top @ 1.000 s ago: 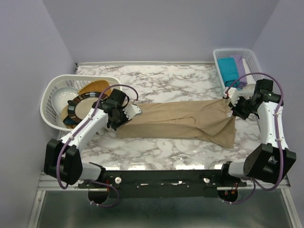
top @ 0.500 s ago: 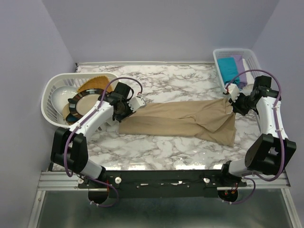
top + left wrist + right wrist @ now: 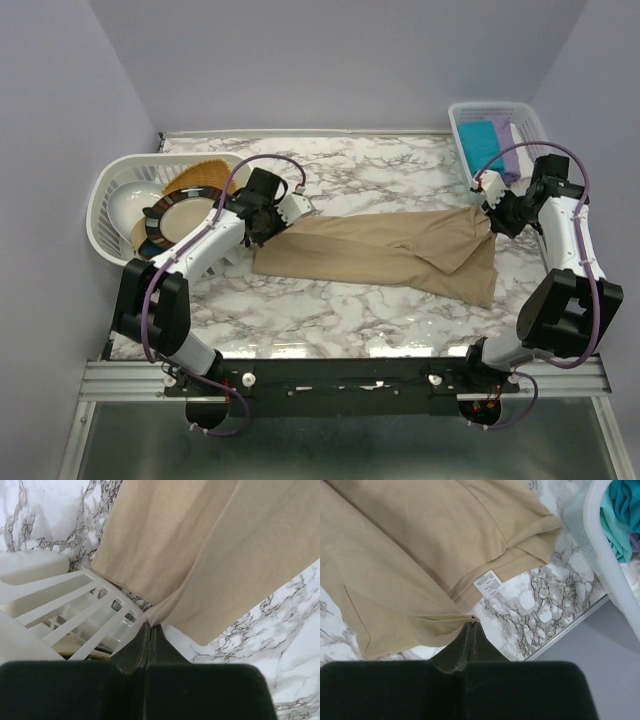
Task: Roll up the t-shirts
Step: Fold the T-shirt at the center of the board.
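Observation:
A large beige t-shirt [image 3: 385,255] lies folded lengthwise across the marble table [image 3: 380,170]. My left gripper [image 3: 268,226] is shut on its left edge, pinching the fabric [image 3: 160,612] at the fingertips [image 3: 150,626]. My right gripper [image 3: 492,215] is shut on its right edge, pinching a fold [image 3: 462,616] next to the white care label [image 3: 488,584]. Both ends are lifted a little. Teal [image 3: 482,143] and lilac [image 3: 505,150] rolled shirts lie in the white basket [image 3: 462,120] at the back right; the teal one also shows in the right wrist view [image 3: 620,515].
A round white basket [image 3: 105,200] at the left holds a dark-rimmed plate [image 3: 172,222], a golden-brown woven piece [image 3: 200,175] and a white bowl. Its slats [image 3: 85,605] are close to my left gripper. The table's edge [image 3: 570,625] runs near my right gripper.
Both grippers have moved toward the back of the table with the shirt's ends, dragging the beige shirt a little farther back. Both stay shut on the fabric.

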{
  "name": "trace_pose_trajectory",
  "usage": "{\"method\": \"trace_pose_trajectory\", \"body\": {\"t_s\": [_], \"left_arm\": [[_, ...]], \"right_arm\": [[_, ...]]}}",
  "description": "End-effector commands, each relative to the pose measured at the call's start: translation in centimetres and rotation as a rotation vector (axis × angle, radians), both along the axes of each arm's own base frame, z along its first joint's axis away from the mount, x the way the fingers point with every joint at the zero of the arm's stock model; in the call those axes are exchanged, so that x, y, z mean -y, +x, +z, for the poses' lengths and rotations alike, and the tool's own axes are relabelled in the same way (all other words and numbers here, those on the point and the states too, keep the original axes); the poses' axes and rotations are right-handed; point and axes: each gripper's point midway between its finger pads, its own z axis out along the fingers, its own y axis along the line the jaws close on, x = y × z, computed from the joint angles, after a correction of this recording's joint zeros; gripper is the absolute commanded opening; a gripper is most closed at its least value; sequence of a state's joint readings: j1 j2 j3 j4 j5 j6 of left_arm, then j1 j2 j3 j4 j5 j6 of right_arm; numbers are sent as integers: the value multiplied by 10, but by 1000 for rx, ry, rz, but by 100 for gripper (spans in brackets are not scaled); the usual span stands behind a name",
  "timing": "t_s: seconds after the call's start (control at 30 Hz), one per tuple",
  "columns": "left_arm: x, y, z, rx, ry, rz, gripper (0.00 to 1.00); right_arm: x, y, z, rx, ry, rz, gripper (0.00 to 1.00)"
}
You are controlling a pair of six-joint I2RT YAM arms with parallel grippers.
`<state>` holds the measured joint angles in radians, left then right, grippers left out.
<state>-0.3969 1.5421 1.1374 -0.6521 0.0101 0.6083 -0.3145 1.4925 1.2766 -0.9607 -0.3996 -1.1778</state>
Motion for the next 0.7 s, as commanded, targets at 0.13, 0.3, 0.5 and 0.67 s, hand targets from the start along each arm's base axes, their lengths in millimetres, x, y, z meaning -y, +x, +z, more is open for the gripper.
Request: {"method": "trace_pose_trajectory", "body": {"t_s": [0.13,0.3,0.5,0.67], "left_arm": [[-39,-40,-28,-155,80,68,0],[-36,-79,-22,-212,19,5,0],[-26,-122,-14,-298,-72,-85,0],[-21,-127,-20,-354,-94,-96,0]], "right_arm": [[-13,12,5,21,-10,31,0],[-15,16,12,29,-11,41,0],[-18,14,25,44,-9,51,0],[-26,14,23,36,6,59,1]]}}
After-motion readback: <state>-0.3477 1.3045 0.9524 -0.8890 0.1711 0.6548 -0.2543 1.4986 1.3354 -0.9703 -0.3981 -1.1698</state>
